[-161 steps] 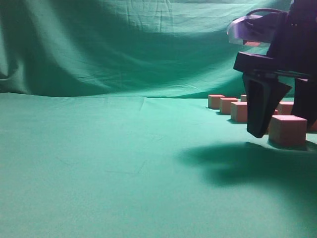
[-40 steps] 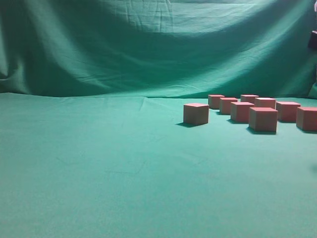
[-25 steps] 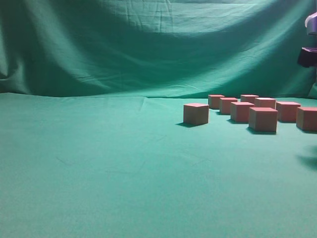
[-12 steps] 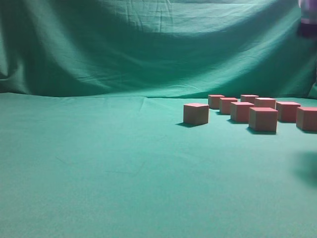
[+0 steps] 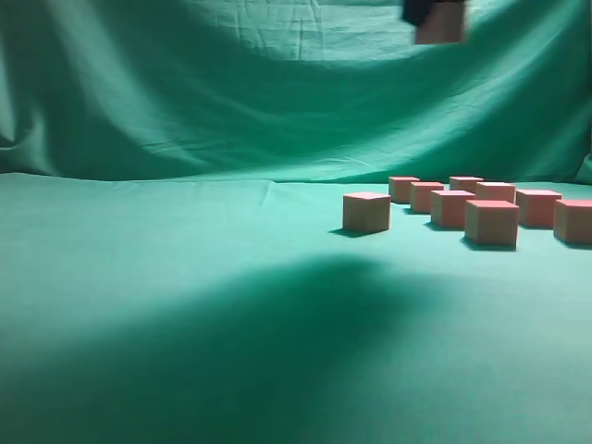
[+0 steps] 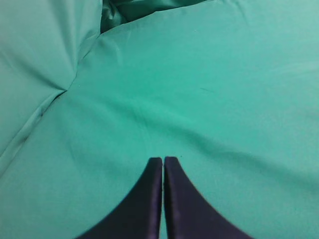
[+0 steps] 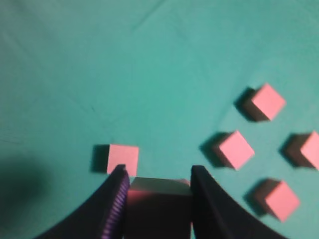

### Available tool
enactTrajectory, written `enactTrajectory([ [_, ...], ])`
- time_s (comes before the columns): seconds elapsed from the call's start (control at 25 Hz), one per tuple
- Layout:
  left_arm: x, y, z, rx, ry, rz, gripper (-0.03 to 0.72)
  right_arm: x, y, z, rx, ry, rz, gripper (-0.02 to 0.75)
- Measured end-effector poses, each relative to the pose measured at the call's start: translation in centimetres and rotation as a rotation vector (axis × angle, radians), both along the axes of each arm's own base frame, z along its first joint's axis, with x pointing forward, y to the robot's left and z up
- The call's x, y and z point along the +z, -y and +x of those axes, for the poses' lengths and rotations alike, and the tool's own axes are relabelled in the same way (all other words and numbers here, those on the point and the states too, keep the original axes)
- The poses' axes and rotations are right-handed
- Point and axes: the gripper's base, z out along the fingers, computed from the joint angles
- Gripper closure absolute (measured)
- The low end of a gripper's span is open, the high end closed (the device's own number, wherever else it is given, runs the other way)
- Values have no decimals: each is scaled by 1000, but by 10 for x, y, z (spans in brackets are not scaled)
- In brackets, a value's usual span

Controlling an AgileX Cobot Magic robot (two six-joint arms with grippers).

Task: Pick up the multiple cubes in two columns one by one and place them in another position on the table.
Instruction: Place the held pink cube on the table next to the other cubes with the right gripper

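My right gripper (image 7: 157,175) is shut on a pink cube (image 7: 158,201) and holds it high above the green cloth. In the exterior view this held cube (image 5: 441,24) shows at the top edge, with a dark bit of the gripper (image 5: 418,11) beside it. One cube (image 5: 366,212) stands apart on the cloth, left of the two columns of cubes (image 5: 491,222). The right wrist view shows that lone cube (image 7: 123,159) just above the left finger and several others (image 7: 234,149) to the right. My left gripper (image 6: 163,160) is shut and empty over bare cloth.
Green cloth covers the table (image 5: 185,314) and hangs as a backdrop (image 5: 231,83). A broad shadow lies across the cloth in front of the cubes. A fold of cloth (image 6: 65,89) runs at the left in the left wrist view.
The right gripper has swung left along the top of the exterior view with a cube in it. A large shadow has spread over the cloth. The cubes on the table have not moved.
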Motion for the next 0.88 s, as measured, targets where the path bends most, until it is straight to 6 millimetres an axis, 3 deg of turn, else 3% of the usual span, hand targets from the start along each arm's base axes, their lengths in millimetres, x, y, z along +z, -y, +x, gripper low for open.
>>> enactTrajectory([
  [0.16,0,0,0,0,0,0,688,-16,-47,21,226,11,-74,437],
  [0.32,0,0,0,0,0,0,688,-50,-80,35,393,-6,-145,437],
  [0.6,0,0,0,0,0,0,688,-105,-92,47,610,-45,-241,437],
  [0.88,0,0,0,0,0,0,688,-122,-101,53,657,-15,-187,437],
])
